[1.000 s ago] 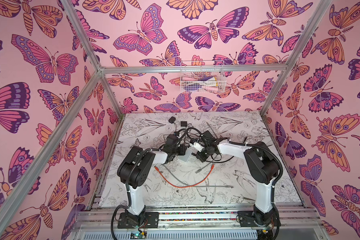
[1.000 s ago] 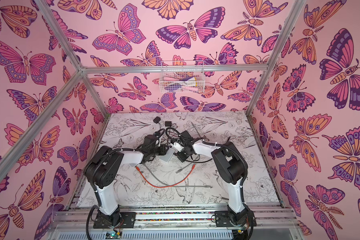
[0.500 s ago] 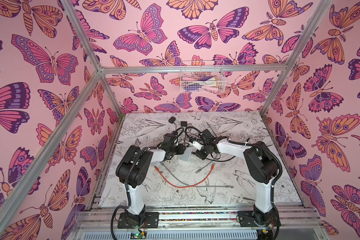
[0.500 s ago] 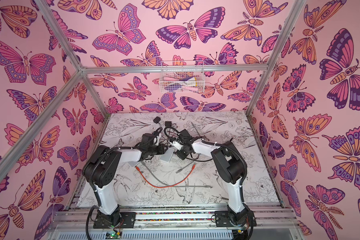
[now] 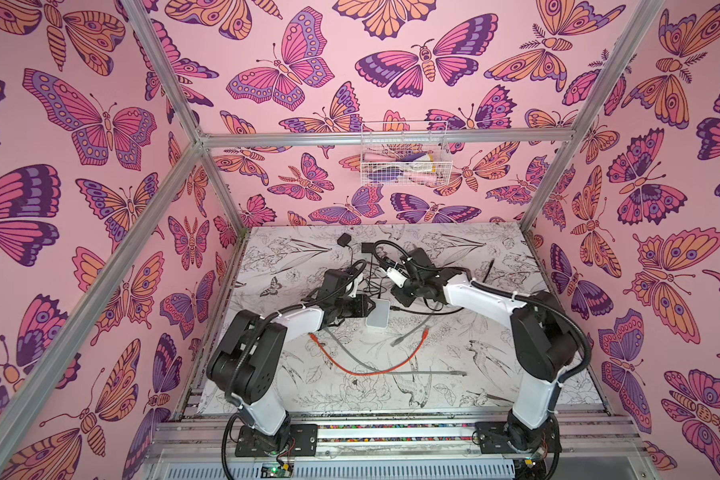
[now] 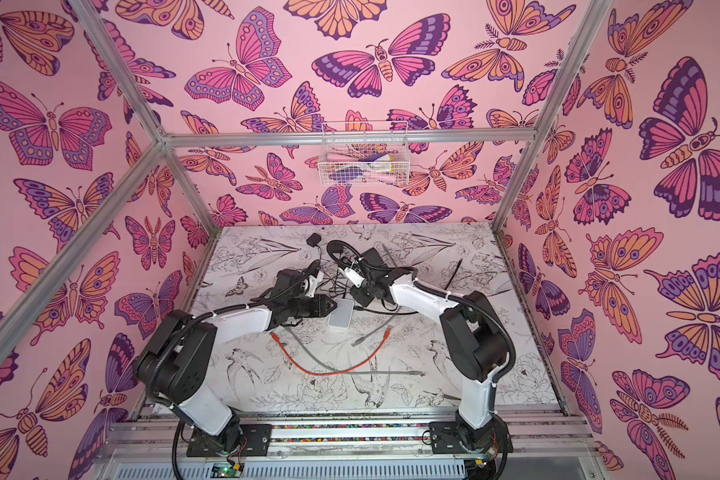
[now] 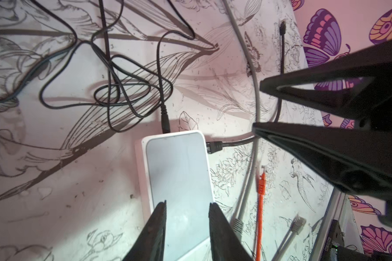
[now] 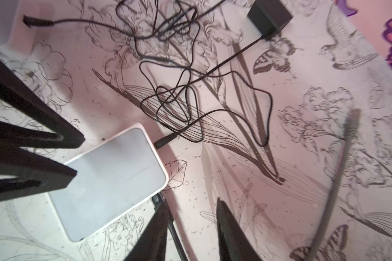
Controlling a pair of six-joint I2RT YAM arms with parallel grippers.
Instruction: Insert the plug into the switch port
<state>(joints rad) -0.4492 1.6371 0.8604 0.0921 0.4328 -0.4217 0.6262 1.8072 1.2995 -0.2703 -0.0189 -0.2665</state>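
Black plug (image 7: 213,146) seated in the side of the white switch (image 7: 179,165).
Nearest, an orange cable (image 7: 261,188) on the counter (image 5: 454,399); beyond, left gripper (image 7: 187,203) narrowly open over the switch, right gripper (image 8: 192,203) parted, empty, beside the plug.

Tally: two white switches (image 5: 378,312); two black power adapters (image 5: 344,240), 12 o'clock; one black network cable (image 7: 215,146), 3 o'clock; one orange cable (image 7: 260,214), two grey cables (image 7: 237,224), 6 o'clock.
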